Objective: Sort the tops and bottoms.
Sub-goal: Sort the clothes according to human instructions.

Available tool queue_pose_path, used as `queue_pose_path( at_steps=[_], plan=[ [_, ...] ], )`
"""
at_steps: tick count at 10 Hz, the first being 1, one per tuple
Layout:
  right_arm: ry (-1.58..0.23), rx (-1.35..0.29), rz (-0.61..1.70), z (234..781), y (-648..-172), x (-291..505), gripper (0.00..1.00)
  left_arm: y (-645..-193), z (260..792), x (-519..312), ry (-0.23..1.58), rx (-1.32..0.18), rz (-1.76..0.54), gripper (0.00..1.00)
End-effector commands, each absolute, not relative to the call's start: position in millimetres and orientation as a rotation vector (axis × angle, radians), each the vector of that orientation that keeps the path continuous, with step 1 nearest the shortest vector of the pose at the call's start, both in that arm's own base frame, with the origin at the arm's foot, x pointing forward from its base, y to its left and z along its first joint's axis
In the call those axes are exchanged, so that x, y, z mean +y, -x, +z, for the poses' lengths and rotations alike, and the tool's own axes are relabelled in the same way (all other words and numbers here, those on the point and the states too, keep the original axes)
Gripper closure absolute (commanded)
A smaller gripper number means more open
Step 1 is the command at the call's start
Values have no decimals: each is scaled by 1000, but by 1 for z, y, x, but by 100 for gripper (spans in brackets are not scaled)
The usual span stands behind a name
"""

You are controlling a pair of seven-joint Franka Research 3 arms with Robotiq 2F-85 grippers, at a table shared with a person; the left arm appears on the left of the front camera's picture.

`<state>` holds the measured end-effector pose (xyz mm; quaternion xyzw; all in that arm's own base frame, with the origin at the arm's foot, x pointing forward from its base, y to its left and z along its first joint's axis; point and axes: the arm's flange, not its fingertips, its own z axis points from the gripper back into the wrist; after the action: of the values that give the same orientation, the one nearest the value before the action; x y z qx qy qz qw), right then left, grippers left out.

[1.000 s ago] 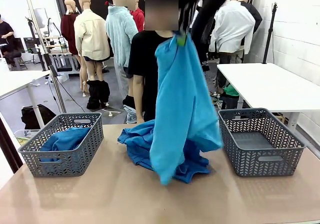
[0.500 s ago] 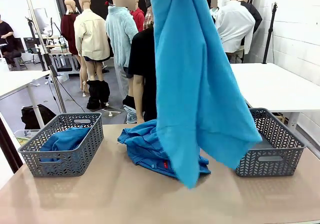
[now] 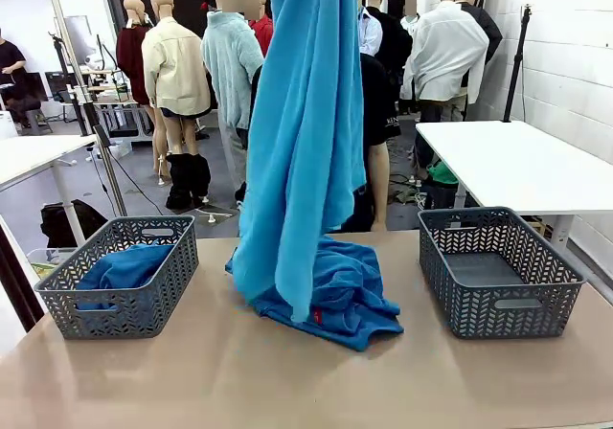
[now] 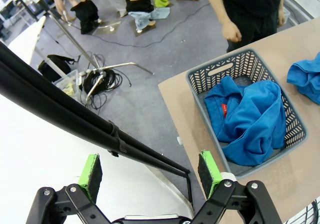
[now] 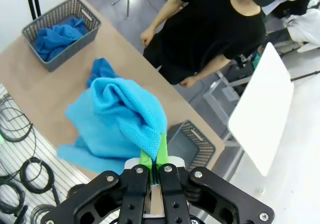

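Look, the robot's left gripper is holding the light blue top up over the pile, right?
No, the right gripper is shut on the light blue top, as the right wrist view shows. The left gripper is open with nothing in it. The top does hang over the pile.

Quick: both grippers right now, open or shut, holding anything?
Left gripper: open, empty.
Right gripper: shut on the soft turquoise fabric garment.

You see the hanging top (image 3: 302, 142) run off the upper edge; it hides most of the person (image 3: 375, 103) and part of the pile (image 3: 350, 290).
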<state>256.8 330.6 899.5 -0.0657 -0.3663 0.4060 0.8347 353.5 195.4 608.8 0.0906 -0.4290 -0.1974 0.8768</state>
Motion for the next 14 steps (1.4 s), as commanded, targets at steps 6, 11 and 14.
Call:
queue_pose_path(
  at_steps=[6,11,14],
  plan=[
    [147,-777,868,897,-253,331,100,-354,610,197,-191,-877,-416,0],
    [147,-777,868,897,-253,331,100,-354,610,197,-191,-877,-416,0],
    [147,-777,868,897,-253,331,100,-354,610,197,-191,-877,-416,0]
  ],
)
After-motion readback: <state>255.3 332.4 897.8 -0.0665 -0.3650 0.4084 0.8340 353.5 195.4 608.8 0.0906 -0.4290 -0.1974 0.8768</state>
